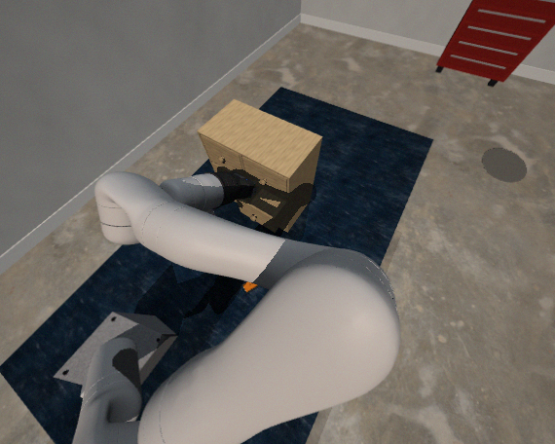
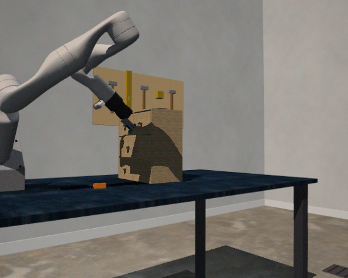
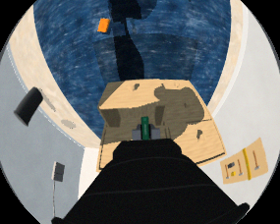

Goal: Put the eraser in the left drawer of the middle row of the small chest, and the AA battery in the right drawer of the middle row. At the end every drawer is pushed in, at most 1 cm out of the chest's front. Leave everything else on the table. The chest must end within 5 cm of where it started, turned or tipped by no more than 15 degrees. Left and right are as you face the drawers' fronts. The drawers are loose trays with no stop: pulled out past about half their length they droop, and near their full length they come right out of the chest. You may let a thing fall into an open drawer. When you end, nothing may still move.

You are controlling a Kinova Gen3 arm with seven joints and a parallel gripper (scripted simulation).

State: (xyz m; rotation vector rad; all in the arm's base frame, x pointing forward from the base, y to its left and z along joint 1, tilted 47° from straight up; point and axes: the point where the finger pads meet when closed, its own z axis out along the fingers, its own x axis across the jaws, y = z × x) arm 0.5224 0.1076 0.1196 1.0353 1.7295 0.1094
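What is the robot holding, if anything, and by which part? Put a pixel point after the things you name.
A green battery [image 3: 145, 129] [image 2: 130, 131], it appears, pinched by its long sides between the two fingers [image 2: 128, 124], one end poking out past them.

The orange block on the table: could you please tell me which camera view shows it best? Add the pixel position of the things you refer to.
The exterior view: there the orange block [image 1: 249, 286] [image 2: 99, 185] [image 3: 103, 26] lies in plain sight on the table, side-on. The wrist view shows it smaller, near the top edge; the top view shows only part, beside the arm that covers the rest.
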